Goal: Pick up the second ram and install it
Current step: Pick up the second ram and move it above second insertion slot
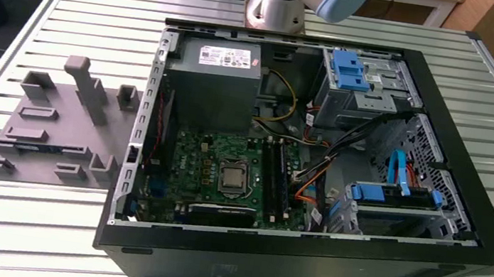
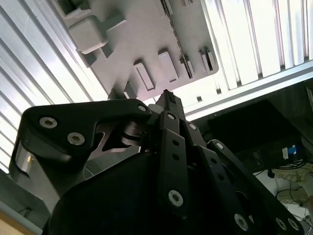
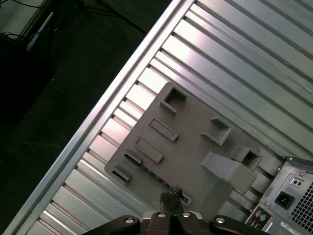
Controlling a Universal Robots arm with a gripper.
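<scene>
The second ram (image 3: 148, 169) is a thin blue stick standing on edge in a slot of the grey fixture plate (image 3: 190, 147). In the exterior view the ram (image 1: 33, 147) shows as a bluish strip near the fixture plate's (image 1: 69, 115) front edge. My gripper (image 3: 171, 196) hangs well above that plate, its tips over one end of the ram, shut with nothing between the fingers. In the second wrist view the gripper (image 2: 168, 97) shows its black fingers closed together. The black memory slots (image 1: 277, 178) lie on the green motherboard (image 1: 214, 170) inside the open computer case (image 1: 307, 261).
The case lies on its side on a slatted aluminium table (image 1: 25, 224), at the exterior view's right of the fixture. A grey power supply (image 1: 211, 84), blue drive brackets (image 1: 393, 195) and loose cables (image 1: 318, 176) crowd the case. The arm's base (image 1: 275, 2) stands behind it.
</scene>
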